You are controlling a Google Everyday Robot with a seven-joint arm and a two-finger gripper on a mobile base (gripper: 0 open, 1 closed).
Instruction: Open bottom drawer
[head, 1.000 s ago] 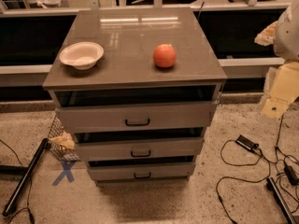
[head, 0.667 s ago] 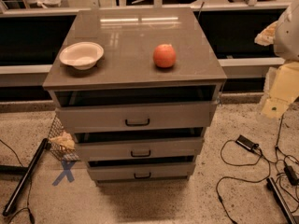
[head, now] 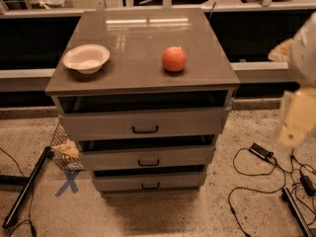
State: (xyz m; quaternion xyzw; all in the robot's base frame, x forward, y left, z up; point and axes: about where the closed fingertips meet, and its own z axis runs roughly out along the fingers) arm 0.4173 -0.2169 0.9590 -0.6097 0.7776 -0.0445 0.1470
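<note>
Speckled floor, dark counters behind, grey three-drawer table (head: 138, 38) mid-frame. Positions below are relative to the gripper (head: 295, 121), which hangs at the far right edge, about level with the top drawer (head: 98, 125) and well clear of the table.

Far left and lower: black pole (head: 27, 186) lying on the floor, blue tape X (head: 69, 180), small wire basket (head: 64, 149) against the table's side.
Far left and higher: white bowl (head: 86, 58) on the table top.
Left and higher, nearer: orange fruit (head: 174, 59) on the same top, well apart from the bowl.
Left and lower: bottom drawer (head: 148, 181), the lowest and slimmest front, with a small black handle (head: 150, 185) at centre. It reads as shut or barely cracked: thin dark gap above it, no tray showing.
Just below-left: black cables (head: 261, 154) on the floor.

Gripper shows as a blurred cream block; open or closed, can't tell.

Change vs a second ago: the gripper has moved. Arm is a little lower, but the drawer front is in the same spot. So the pull hasn't started but the approach is under way. My read of the next move: drop low, come in left to the handle, grip it, pull straight out. Risks: the handle is small and close to the floor, and cables lie near the path.
</note>
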